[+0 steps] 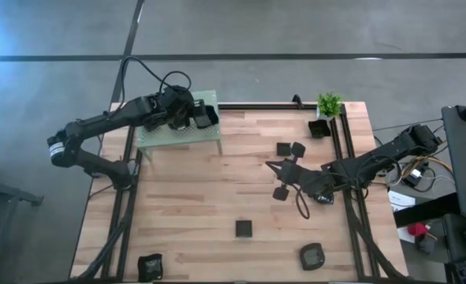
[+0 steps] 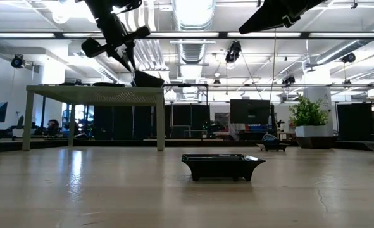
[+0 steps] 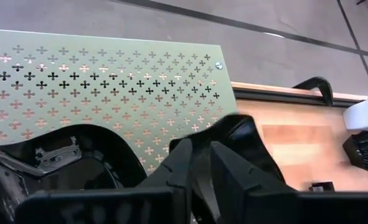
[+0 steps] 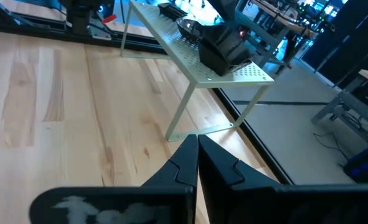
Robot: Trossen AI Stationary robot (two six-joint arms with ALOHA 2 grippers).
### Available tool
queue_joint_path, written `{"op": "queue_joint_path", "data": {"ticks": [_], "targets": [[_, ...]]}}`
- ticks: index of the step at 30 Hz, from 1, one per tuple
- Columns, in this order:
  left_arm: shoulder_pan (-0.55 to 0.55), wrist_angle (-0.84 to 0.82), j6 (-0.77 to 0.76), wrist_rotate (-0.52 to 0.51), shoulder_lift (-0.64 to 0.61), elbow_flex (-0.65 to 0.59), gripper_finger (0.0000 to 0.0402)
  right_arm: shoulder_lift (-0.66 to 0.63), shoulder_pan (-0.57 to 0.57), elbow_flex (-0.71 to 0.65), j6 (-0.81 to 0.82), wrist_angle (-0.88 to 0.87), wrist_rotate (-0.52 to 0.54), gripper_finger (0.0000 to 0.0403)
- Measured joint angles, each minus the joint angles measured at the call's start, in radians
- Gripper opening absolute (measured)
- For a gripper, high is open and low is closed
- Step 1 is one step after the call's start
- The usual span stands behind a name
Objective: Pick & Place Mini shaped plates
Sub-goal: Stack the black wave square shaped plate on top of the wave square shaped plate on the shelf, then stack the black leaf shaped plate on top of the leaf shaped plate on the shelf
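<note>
Green perforated platform (image 1: 165, 136) already carries a few mini shaped plates (image 1: 203, 116) under the left gripper (image 1: 187, 115), whose grip I cannot tell, while about seven plates wait on the wooden table (image 1: 201, 205) beside it near the clenched, empty right gripper (image 1: 274, 165).

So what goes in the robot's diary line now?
left gripper: over green platform, at a black plate | right gripper: shut, empty, above table

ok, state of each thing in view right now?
left gripper: over the green perforated platform, fingers on a black plate
plates on platform: resting
right gripper: shut, empty, above the table
square plate: flat on the table
potted plant: upright at the corner
</note>
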Motion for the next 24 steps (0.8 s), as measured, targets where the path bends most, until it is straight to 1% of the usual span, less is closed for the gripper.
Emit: {"op": "queue_joint_path", "data": {"ticks": [3,8,11,14,17,20,24], "targets": [[0.000,0.000,-0.001,-0.015,0.000,0.000,0.0063,0.000,0.000,0.000,0.000,0.000,0.000,0.0008],[0.002,0.027,0.059,-0.032,-0.016,0.000,0.0067,0.000,0.000,0.000,-0.001,-0.001,0.000,0.0008],[0.002,0.038,0.158,-0.032,-0.038,0.009,0.0067,0.000,0.000,-0.001,-0.001,-0.005,0.000,0.0008],[-0.028,0.038,0.263,-0.022,-0.066,0.028,0.0067,0.000,0.000,-0.002,-0.001,-0.007,0.000,0.0008],[-0.093,0.045,0.334,-0.038,-0.096,0.041,0.0067,0.000,0.000,-0.003,0.003,-0.008,-0.001,0.0008],[-0.195,0.048,0.377,-0.102,-0.126,0.043,0.0067,0.000,0.000,-0.007,0.007,-0.008,-0.001,0.0008],[-0.365,0.046,0.404,-0.209,-0.148,0.037,0.0061,0.000,0.000,-0.011,0.023,-0.015,-0.002,0.0008]]}}
